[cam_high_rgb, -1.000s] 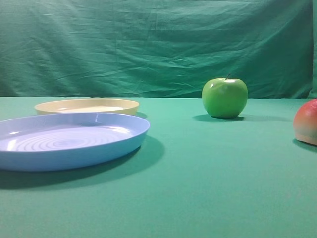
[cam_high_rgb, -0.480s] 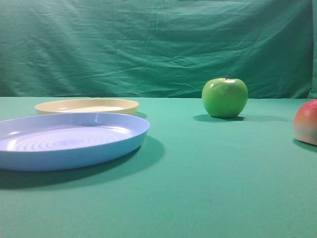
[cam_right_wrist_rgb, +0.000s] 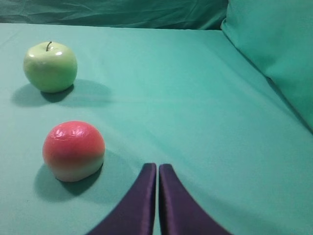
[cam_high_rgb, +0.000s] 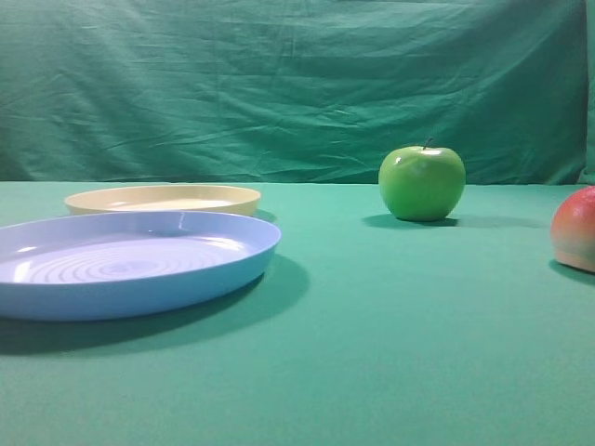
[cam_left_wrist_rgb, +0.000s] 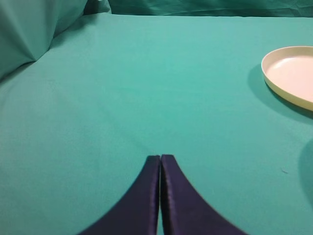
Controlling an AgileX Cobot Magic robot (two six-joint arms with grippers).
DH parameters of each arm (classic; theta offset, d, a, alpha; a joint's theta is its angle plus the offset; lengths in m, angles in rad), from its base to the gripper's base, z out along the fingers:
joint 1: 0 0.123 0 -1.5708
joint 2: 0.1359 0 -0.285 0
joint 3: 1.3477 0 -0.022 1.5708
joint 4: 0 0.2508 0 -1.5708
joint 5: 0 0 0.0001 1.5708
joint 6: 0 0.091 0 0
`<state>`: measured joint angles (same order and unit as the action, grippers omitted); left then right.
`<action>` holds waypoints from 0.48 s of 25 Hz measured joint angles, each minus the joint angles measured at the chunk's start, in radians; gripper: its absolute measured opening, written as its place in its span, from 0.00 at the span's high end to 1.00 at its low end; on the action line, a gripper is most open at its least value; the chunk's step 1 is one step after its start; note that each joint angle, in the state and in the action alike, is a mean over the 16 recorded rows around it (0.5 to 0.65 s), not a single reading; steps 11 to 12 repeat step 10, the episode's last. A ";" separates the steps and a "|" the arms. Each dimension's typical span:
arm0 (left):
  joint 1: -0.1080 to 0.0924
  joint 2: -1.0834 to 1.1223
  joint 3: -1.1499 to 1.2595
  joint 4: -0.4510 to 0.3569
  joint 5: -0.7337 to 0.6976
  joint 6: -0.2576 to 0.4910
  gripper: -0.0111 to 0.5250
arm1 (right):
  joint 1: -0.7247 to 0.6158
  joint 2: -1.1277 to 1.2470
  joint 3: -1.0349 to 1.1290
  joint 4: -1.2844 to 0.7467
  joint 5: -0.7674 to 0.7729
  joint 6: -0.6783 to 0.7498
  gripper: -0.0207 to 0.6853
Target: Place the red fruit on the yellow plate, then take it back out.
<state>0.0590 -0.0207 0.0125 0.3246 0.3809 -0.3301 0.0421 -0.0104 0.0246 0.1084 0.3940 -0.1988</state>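
Observation:
The red fruit [cam_high_rgb: 576,229] sits on the green cloth at the right edge of the high view; in the right wrist view the red fruit [cam_right_wrist_rgb: 73,150] lies to the left of my right gripper [cam_right_wrist_rgb: 157,165], apart from it. That gripper is shut with nothing between its fingers. The yellow plate [cam_high_rgb: 164,198] stands at the back left, bare inside, and the yellow plate [cam_left_wrist_rgb: 291,76] shows partly at the right edge of the left wrist view. My left gripper [cam_left_wrist_rgb: 160,157] is shut on nothing, well to the left of the plate. Neither gripper appears in the high view.
A larger light blue plate [cam_high_rgb: 130,262] stands in front of the yellow one. A glossy green apple [cam_high_rgb: 421,182] sits behind the red fruit, the same green apple [cam_right_wrist_rgb: 50,66] at the upper left of the right wrist view. Green cloth folds rise at both table sides.

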 joint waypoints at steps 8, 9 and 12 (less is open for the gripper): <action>0.000 0.000 0.000 0.000 0.000 0.000 0.98 | 0.000 0.000 -0.001 -0.001 0.002 -0.003 0.97; 0.000 0.000 0.000 0.000 0.000 0.000 0.98 | 0.000 0.000 -0.001 -0.001 0.002 -0.003 0.97; 0.000 0.000 0.000 0.000 0.000 0.000 0.98 | 0.000 0.000 -0.001 -0.001 0.002 -0.003 0.97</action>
